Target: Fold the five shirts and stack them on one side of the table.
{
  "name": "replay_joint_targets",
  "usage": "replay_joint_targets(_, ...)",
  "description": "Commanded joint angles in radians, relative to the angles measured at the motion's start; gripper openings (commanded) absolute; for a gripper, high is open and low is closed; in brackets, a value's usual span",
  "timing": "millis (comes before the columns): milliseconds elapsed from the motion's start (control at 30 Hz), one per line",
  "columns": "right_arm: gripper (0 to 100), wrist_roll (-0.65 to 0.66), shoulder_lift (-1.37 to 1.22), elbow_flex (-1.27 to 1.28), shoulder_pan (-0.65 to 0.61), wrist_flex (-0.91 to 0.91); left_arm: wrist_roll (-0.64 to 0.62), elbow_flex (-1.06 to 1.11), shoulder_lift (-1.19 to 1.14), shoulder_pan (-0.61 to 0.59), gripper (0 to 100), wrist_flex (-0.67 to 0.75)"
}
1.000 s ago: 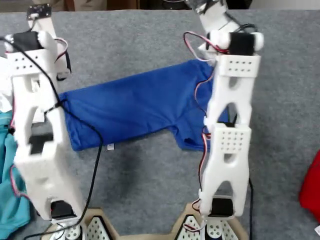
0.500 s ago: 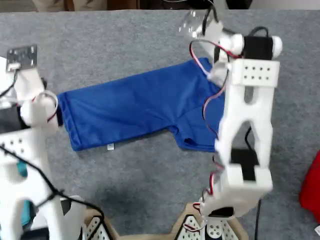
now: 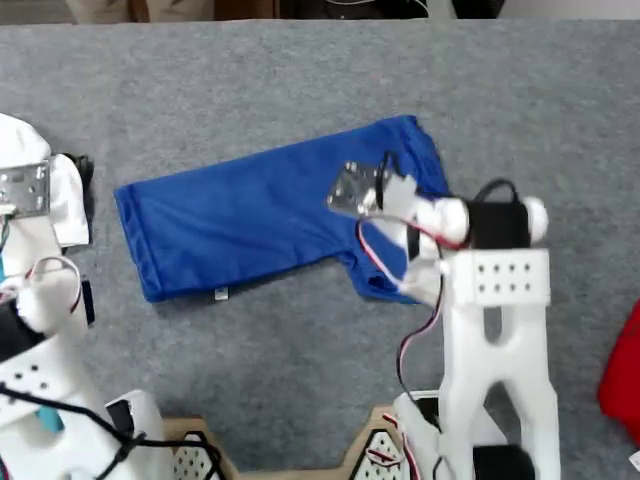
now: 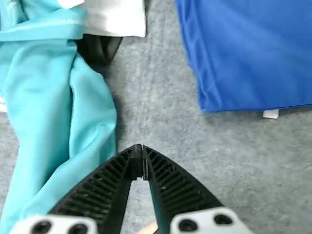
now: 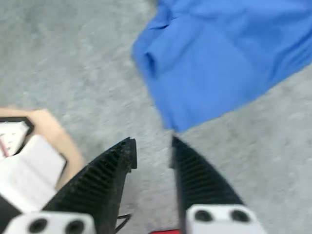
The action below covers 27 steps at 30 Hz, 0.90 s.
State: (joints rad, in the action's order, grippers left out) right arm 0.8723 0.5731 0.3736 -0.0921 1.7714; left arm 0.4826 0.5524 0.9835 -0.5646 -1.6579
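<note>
A blue shirt [image 3: 270,215] lies folded into a long strip across the middle of the grey table, one sleeve [image 3: 385,275] sticking out toward the near edge. My right arm [image 3: 495,285] stands at the near right, its wrist over that sleeve. In the right wrist view the right gripper [image 5: 152,146] hangs open and empty above bare table, just off the blue shirt [image 5: 219,63] edge. My left gripper [image 4: 142,163] is shut on nothing, over grey table between a crumpled teal shirt [image 4: 58,97] and the blue shirt's hem corner [image 4: 214,100]. A white shirt [image 4: 114,17] lies beyond.
A red shirt [image 3: 622,372] pokes in at the right edge. The white shirt [image 3: 62,190] and a dark object [image 4: 97,48] sit at the left edge. The arm bases [image 3: 385,455] and a cardboard piece [image 5: 41,131] occupy the near edge. A white tag [image 4: 270,114] lies beside the blue hem.
Both arms have drawn back from the far side toward the near edge. The right wrist came down over the blue sleeve. The left arm swung out to the left. The shirt has not moved.
</note>
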Motion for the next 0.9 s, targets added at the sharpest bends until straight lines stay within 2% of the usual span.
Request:
replay_joint_targets(0, 25.4, -0.009, 0.084, 0.107, -0.007, 0.012, 0.037, 0.032, 0.061, -0.028, 2, 0.009)
replay_joint_targets(100, 29.5, 0.037, 0.117, 0.17, -0.007, 0.011, 0.057, 0.075, 0.12, -0.026, 2, 0.009)
replay_joint_targets(300, 27.5, 0.198, 0.133, 0.246, -0.002, 0.009, 0.055, 0.15, 0.252, -0.025, 2, 0.012)
replay_joint_targets(633, 27.1, 0.537, 0.13, 0.389, -0.005, -0.189, 0.054, 0.23, 0.392, -0.025, 2, 0.014)
replay_joint_targets(867, 27.1, 0.543, 0.042, 0.426, -0.002, -0.292, 0.055, 0.232, 0.395, -0.018, 2, 0.015)
